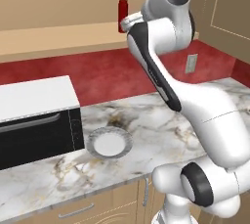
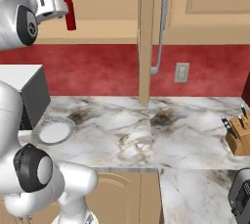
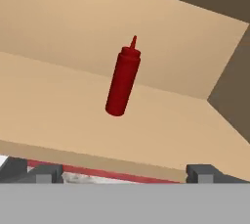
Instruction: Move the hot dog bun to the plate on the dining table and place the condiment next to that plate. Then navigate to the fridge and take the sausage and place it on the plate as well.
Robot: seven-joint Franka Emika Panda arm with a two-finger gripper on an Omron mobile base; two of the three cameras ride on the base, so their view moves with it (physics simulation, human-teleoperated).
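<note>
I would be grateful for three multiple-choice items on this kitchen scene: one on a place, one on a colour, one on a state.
1. Where does the condiment stand?
A. on the tan shelf
B. on the marbled counter
C. on the microwave

2. What colour is the wall strip behind the counter?
A. blue
B. red
C. green

3. How is the gripper?
A. shut on the bottle
B. shut on nothing
C. open, holding nothing

Answers: 1 A, the bottle stands upright on the shelf above the counter. 2 B, the red backsplash shows it. 3 C, the hand view has its fingertips wide apart, short of the bottle.
</note>
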